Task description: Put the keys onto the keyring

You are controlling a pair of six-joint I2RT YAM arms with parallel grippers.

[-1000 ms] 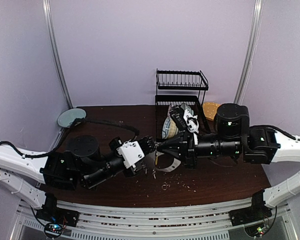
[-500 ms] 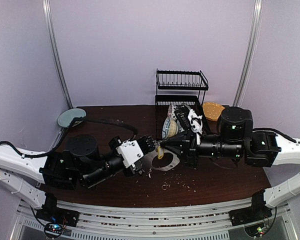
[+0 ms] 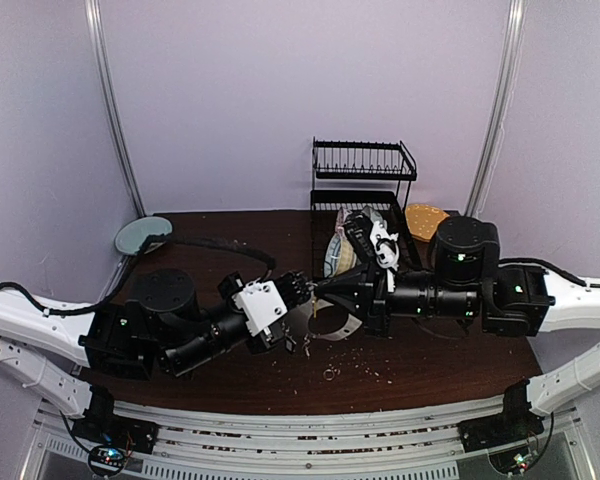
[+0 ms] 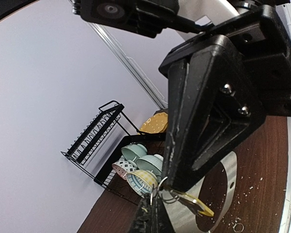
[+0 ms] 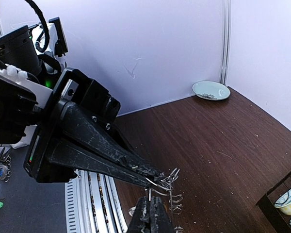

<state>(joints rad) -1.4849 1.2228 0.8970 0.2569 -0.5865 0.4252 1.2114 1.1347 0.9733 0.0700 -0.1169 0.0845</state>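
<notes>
Over the middle of the table my left gripper (image 3: 302,290) and right gripper (image 3: 318,293) meet tip to tip. Both are shut. In the left wrist view my left gripper (image 4: 153,214) pinches a thin wire ring (image 4: 161,187). The right gripper's tip (image 4: 171,187) stands just above it, and the keys (image 4: 196,203), a small key with a yellow tag, hang from that tip. In the right wrist view my right gripper (image 5: 150,208) nips a short wire, and small linked rings (image 5: 173,198) dangle beside it. The keyring's grey hoop (image 4: 226,180) lies flat on the table below.
A black dish rack (image 3: 365,180) stands at the back with patterned bowls (image 4: 138,167) under it. A teal plate (image 3: 143,235) sits in the back left corner. A tiny loose ring (image 3: 330,374) and crumbs lie near the front.
The right arm drew back to the right, letting the yellow tag show, then came left again so its tip meets the left gripper's. The left arm stayed put.
</notes>
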